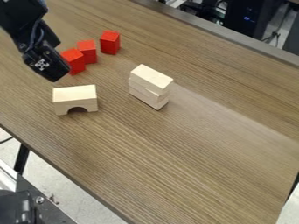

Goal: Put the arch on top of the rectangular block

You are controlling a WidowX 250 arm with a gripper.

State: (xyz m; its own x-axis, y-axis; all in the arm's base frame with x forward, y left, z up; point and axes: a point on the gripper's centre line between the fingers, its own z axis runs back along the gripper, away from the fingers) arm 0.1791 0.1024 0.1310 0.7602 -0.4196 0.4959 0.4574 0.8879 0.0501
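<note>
Pale wooden arch (74,99) sits upright toward the lower-left edge of the desk (146,162), just camera-side of the black gripper (53,73), long axis roughly left-right. Can't tell if the gripper's clenched or released, tbh.

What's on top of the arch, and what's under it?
Top of the arch: nothing, bare face. Under: a dark, shadowed opening at the near side, with tabletop right in front. Deeper in, the arch's own body covers it; can't tell.

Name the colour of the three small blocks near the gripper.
Red, best seen in the camera view.
</note>
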